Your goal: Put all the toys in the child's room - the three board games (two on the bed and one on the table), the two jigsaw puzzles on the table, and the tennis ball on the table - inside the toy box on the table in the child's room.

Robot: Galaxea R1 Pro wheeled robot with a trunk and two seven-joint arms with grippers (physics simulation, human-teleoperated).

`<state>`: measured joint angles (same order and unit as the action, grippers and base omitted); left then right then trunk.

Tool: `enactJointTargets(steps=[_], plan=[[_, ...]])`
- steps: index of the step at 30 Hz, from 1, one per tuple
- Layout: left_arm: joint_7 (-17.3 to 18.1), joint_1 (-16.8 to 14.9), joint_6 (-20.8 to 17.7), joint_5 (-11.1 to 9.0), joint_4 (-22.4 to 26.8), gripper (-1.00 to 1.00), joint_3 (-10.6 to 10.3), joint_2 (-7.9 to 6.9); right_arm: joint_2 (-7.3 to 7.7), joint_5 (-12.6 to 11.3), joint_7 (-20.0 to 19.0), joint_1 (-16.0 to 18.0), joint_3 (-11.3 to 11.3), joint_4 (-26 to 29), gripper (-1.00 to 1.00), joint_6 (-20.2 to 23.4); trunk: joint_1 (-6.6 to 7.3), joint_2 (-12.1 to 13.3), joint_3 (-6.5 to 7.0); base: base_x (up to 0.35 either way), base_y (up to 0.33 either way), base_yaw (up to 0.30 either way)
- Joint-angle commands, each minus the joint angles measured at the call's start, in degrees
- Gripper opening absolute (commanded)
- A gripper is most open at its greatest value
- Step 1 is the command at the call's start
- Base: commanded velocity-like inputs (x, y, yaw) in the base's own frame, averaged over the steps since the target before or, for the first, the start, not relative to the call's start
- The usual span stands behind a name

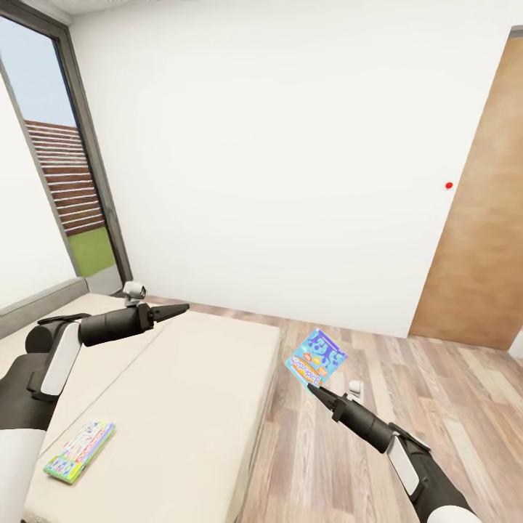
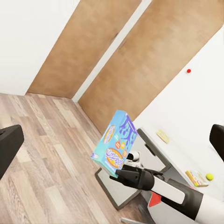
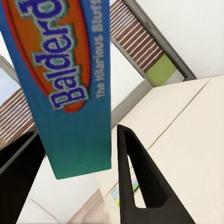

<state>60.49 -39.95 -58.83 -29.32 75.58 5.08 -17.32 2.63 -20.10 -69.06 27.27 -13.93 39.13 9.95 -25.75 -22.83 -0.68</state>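
Note:
My right gripper (image 1: 312, 388) is shut on the lower edge of the small blue board game (image 1: 317, 356) with cartoon art. It holds the box upright above the wooden floor, just off the side of the bed (image 1: 196, 392). A second board game (image 1: 80, 450), a flat white and green printed box, lies on the mattress near its front left corner. My left gripper (image 1: 181, 308) hovers open over the bed with nothing in it. In the left wrist view, the blue game (image 2: 114, 142) shows in the right gripper (image 2: 119, 173), and the tennis ball (image 2: 209, 177) lies on the table (image 2: 156, 147) beyond. The toy box is out of view.
A wooden door (image 1: 479, 240) stands at the right and a tall window (image 1: 65, 181) at the left. Plank floor (image 1: 407, 407) lies between the bed and the door. Two flat coloured items (image 2: 196, 178) lie on the table near the ball.

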Motion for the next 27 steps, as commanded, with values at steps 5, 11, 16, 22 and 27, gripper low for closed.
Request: enactJointTargets(steps=[5, 11, 16, 22, 27], plan=[[0.2, 0.0, -0.2, 0.1, 0.0, 1.0, 0.0, 0.0, 0.0, -0.3, -0.2, 0.1, 0.0, 0.0, -1.0, 0.6, -0.04, -0.1, -0.04, 0.016, -0.044, 0.043], [0.2, 0.0, -0.2, 0.1, 0.0, 1.0, 0.0, 0.0, 0.0, -0.3, -0.2, 0.1, 0.0, 0.0, -1.0, 0.6, -0.04, -0.1, 0.06, 0.002, -0.202, 0.129], [0.2, 0.0, -0.2, 0.1, 0.0, 1.0, 0.0, 0.0, 0.0, -0.3, -0.2, 0.0, 0.0, 0.0, -1.0, 0.6, -0.04, -0.1, 0.26, 0.0, -0.05, 0.243], [0.2, 0.0, -0.2, 0.1, -0.1, 1.0, 0.0, 0.0, 0.0, -0.3, -0.2, 0.1, 0.0, 0.0, -1.0, 0.6, -0.04, -0.1, 0.51, 0.002, -0.006, 0.254], [0.2, 0.0, -0.2, 0.1, -0.1, 1.0, 0.0, 0.0, 0.0, -0.3, -0.2, 0.0, 0.0, 0.0, -1.0, 0.6, -0.04, -0.1, 0.63, 0.02, -0.022, 0.192]])
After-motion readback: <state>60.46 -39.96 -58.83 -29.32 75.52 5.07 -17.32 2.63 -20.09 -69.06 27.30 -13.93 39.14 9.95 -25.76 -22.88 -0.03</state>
